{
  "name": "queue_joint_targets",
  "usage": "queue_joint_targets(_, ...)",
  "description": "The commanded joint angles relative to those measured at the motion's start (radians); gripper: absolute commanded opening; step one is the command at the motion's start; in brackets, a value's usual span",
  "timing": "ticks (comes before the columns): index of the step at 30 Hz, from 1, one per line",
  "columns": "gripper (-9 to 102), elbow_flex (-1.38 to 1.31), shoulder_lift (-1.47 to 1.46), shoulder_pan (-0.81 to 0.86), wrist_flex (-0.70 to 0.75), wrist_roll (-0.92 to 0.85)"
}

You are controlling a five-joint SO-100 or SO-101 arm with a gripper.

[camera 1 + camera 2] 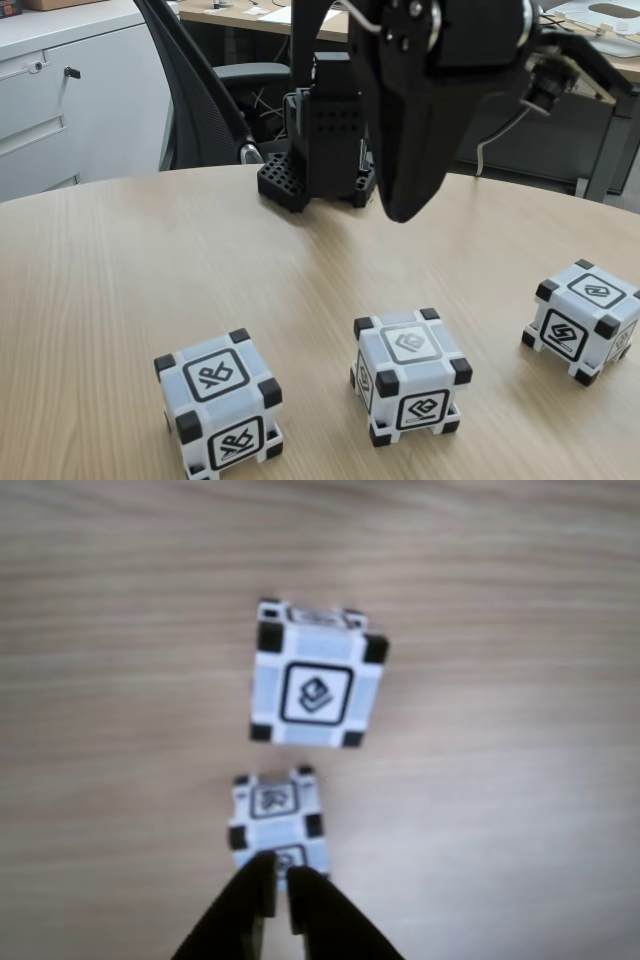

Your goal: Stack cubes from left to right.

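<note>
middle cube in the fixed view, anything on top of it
Nothing rests on the middle cube: its top face with the symbol shows fully. The gripper hangs in the air above the table, behind it, not touching.

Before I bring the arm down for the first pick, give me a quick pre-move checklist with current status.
1. No stacking done yet: ok. The left cube, middle cube and right cube each sit alone on the table.
2. Cubes spaced apart: ok, clear gaps in the fixed view.
3. Gripper empty: ok, nothing between its fingertips.
4. Gripper open enough for a cube: not ok, fingertips nearly together in the other view.
5. Gripper clear of cubes: ok, raised well above the table in the fixed view.
6. Alignment over a cube: cannot tell.
</note>
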Motion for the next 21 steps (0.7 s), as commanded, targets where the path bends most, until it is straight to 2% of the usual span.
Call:
queue_joint_targets(1, 0, -0.02, 0.025, -0.011, 0.015, 0.025)
queue_joint_targets(21, 0, -0.005, 0.011, -0.379, 0.009, 0.04)
